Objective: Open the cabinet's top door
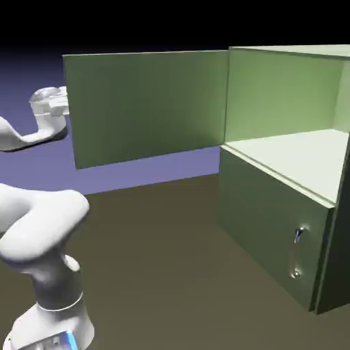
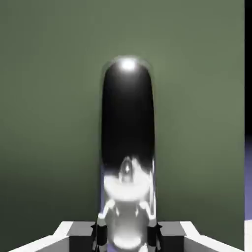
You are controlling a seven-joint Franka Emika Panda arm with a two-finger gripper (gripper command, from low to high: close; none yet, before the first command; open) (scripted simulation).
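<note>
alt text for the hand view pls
Gripper closed on the curved silver bar handle of an olive-green cabinet door, one finger tip on each side; a dark and blue-violet backdrop shows at the right edge.

Showed a blue-violet backdrop [image 1: 130, 176] at the left and centre of the exterior view, darkening to black across the top, with a dark brown floor [image 1: 150, 253] filling the lower middle, and the same backdrop in a thin strip down the hand view's right edge.
</note>
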